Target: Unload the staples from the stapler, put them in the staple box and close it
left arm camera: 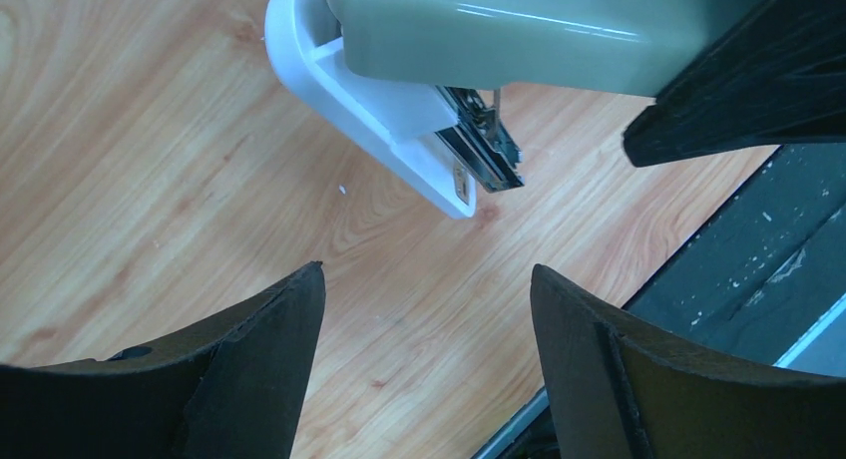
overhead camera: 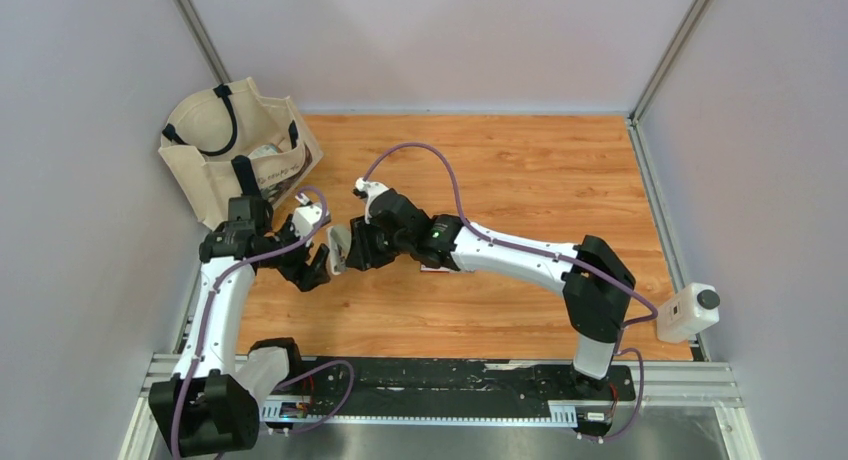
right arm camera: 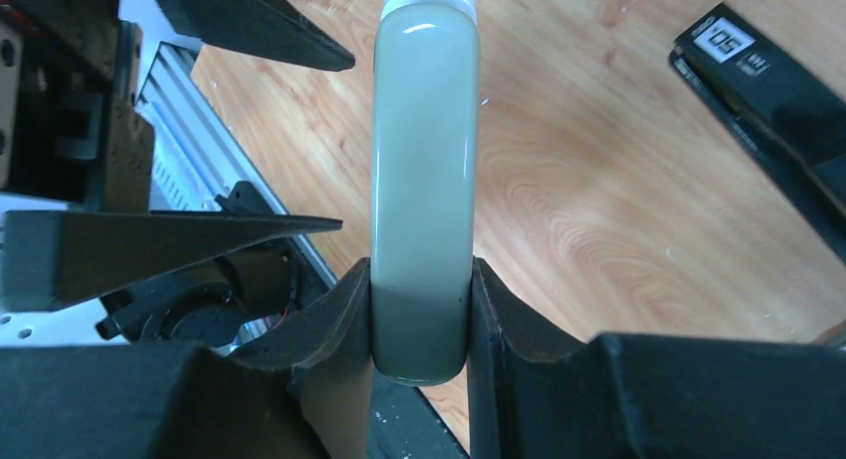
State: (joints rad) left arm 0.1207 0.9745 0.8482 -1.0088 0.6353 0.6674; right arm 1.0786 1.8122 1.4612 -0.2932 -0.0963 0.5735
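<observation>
My right gripper (right arm camera: 420,271) is shut on a pale grey-green stapler (right arm camera: 424,130) with a white base (left arm camera: 379,110), and holds it above the table. Its silvery metal magazine (left arm camera: 484,145) sticks out at the front, between top and base. I cannot make out separate staples. In the top view the stapler (overhead camera: 338,244) hangs between the two grippers. My left gripper (left arm camera: 429,274) is open and empty, just below and in front of the stapler's tip, also seen from above (overhead camera: 312,267). A black elongated object with a small white label (right arm camera: 768,75) lies on the wood.
A beige tote bag (overhead camera: 235,150) with things in it stands at the table's back left. A small flat item (overhead camera: 436,269) lies half hidden under my right arm. The black and metal base rail (overhead camera: 440,380) runs along the near edge.
</observation>
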